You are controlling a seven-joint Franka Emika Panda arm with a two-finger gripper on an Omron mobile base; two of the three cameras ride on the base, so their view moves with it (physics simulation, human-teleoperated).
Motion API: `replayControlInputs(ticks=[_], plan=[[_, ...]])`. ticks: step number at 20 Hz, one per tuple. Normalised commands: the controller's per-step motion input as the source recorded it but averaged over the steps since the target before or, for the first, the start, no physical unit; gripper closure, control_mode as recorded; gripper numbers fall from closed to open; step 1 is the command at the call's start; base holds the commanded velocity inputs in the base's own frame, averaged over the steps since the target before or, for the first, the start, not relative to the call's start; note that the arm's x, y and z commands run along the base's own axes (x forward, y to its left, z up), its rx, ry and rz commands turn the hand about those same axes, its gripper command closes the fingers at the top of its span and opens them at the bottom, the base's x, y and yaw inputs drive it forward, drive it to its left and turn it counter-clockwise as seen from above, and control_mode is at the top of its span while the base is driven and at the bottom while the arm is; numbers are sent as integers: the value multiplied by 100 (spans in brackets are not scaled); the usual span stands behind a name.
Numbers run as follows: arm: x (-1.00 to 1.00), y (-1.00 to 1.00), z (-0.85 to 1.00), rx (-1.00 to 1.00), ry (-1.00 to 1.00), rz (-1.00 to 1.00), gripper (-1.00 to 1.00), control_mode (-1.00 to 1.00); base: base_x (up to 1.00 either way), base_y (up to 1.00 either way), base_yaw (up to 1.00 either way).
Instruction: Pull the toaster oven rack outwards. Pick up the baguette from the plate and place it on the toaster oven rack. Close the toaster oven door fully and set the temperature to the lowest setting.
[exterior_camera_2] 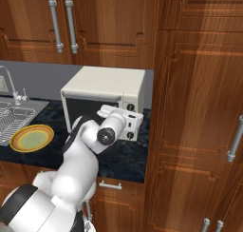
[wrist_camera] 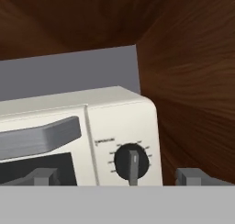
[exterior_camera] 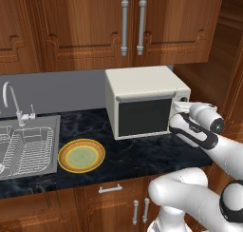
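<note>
White arm segments of mine rise closest in the left base view, reaching to the toaster oven's right panel; the toaster oven door is shut, its dark glass upright. Left of the oven, well apart on the dark counter, sits the plate, bare. Beyond it, the sink holds a silver wire basket.

From the right base view, my claw hangs just in front of the oven's knobs, hiding the middle one; the plate lies far left.

My hand view adds the top knob close up, pointer straight down, between my two fingertips, which stand wide apart, released, gripping nothing. The grey door handle runs left of the knob.
</note>
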Motion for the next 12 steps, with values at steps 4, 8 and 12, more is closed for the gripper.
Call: replayControlInputs(ticks=[4,8,12], plan=[[25,0,-17,0,0,1,-100,-100,0,0,0],[27,0,-20,0,0,2,-100,-100,0,0,0],[8,-16,-2,0,-6,3,-100,-100,0,0,0]])
